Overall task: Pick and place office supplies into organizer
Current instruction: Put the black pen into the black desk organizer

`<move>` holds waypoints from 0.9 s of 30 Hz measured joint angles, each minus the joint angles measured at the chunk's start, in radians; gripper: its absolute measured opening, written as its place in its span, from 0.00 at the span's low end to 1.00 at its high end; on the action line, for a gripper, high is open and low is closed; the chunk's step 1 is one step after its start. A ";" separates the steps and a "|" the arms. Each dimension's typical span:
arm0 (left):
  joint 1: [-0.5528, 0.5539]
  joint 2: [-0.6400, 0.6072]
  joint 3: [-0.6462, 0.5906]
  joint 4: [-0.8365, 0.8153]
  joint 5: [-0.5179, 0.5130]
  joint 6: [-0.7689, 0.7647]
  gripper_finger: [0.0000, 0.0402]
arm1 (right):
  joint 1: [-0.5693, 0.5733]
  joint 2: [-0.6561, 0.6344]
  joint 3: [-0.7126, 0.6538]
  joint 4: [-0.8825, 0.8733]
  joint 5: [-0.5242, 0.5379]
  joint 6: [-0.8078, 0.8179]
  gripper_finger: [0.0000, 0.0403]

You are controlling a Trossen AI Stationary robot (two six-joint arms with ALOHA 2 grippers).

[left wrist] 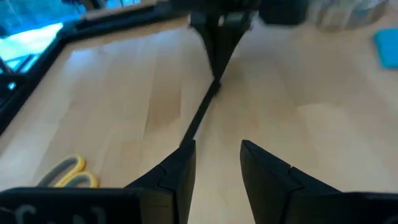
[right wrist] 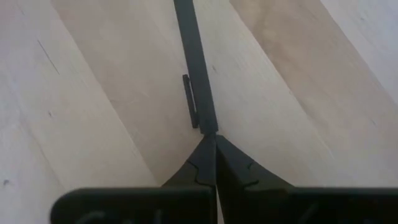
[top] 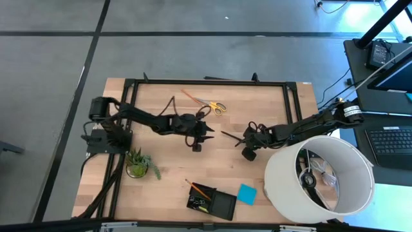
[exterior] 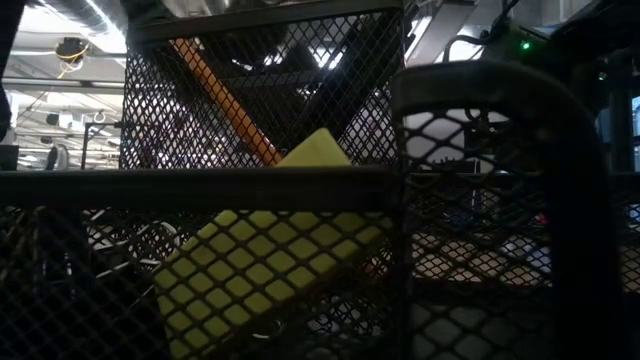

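The right gripper [right wrist: 216,163], fingers pressed together, pinches one end of a thin black pen [right wrist: 194,59] above the middle of the surface [top: 161,174]. The pen's long axis runs from those fingers toward the left gripper [left wrist: 217,163], clip end nearest the grip. The left fingers stand partly apart, empty, just short of the pen's free end. Scissors [top: 216,107] lie farther back; the organizer [top: 220,205] sits at the front edge
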 joint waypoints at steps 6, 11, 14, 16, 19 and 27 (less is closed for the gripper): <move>0.039 0.072 0.150 -0.241 -0.030 0.088 0.30 | 0.000 0.001 -0.001 0.001 -0.005 0.000 0.00; 0.065 0.118 0.249 -0.411 -0.019 0.161 0.33 | 0.000 0.002 -0.002 0.007 -0.010 0.000 0.00; 0.069 0.147 0.293 -0.443 -0.013 0.188 0.35 | 0.000 0.002 -0.002 0.008 -0.012 0.001 0.00; 0.069 0.164 0.313 -0.448 0.006 0.193 0.36 | 0.000 0.003 -0.003 0.008 -0.013 0.004 0.00; 0.068 0.200 0.344 -0.461 0.018 0.193 0.38 | 0.000 0.003 -0.003 0.013 -0.015 0.004 0.00; 0.061 0.295 0.424 -0.464 0.002 0.229 0.37 | 0.000 0.004 -0.003 0.018 -0.021 0.006 0.00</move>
